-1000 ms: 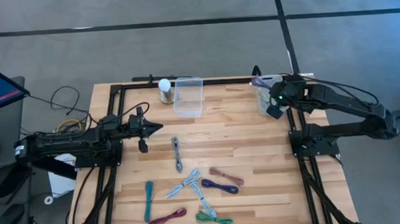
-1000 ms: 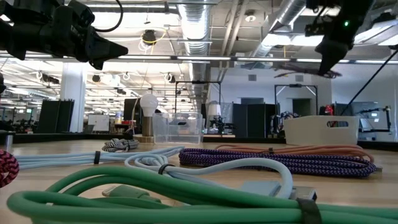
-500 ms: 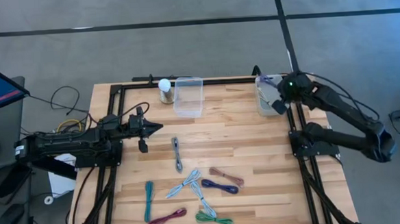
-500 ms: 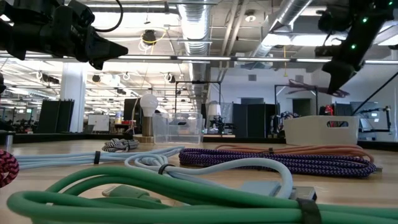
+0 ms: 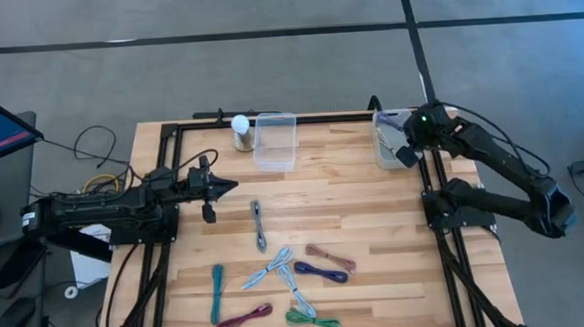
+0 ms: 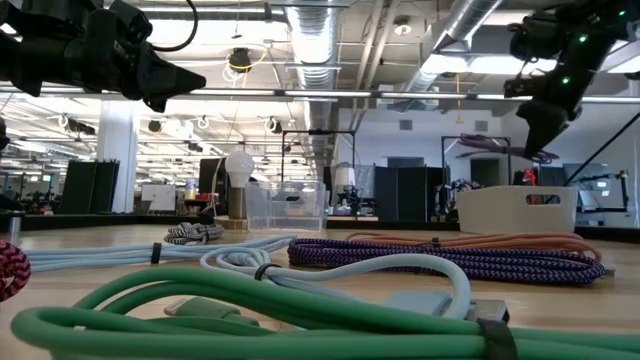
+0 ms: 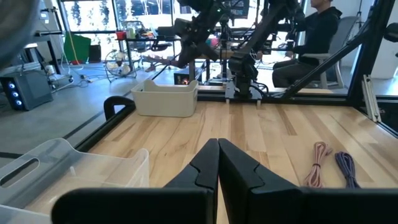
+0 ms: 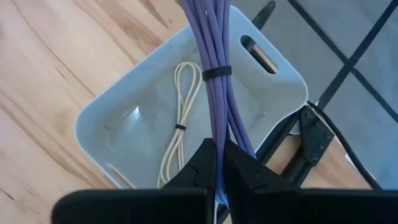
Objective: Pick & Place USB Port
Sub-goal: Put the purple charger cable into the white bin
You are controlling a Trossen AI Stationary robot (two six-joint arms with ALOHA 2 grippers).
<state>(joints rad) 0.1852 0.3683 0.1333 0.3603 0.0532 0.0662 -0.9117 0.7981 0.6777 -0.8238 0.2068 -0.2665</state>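
Observation:
My right gripper [image 8: 219,152] is shut on a lavender USB cable bundle [image 8: 214,56] tied with a black band, over the white bin [image 8: 93,121] at the table's far right corner [image 5: 381,151]. A cream cable [image 8: 177,127] lies on the bin's floor. In the low view the right gripper [image 6: 545,112] and the bundle [image 6: 488,143] hang above the bin [image 6: 515,208]. My left gripper [image 5: 228,187] is shut and hovers over the table's left side, touching nothing. Several more coiled cables lie toward the near edge, among them grey [image 5: 259,225] and green [image 5: 312,319]. My right gripper pinches the lavender bundle between its two fingers at one end [image 8: 217,134], with the strands running on past the fingertips. The bundle is lifted clear and sticks out roughly level above the white bin [image 6: 490,143]. The fingers hide the exact place of contact.
A clear plastic bin [image 5: 275,141] and a light bulb on a stand [image 5: 240,131] sit at the far edge. Black frame rails [image 5: 429,191] run along the table's sides. Bare wood lies in the middle [image 5: 344,196]. A person sits in the room beyond the table [image 7: 317,37].
My right gripper has moved a little toward the table's right edge and down, carrying the lavender bundle with it, and now stands over the white bin. The bundle hangs lower than a second ago. It has stayed shut on the cable.

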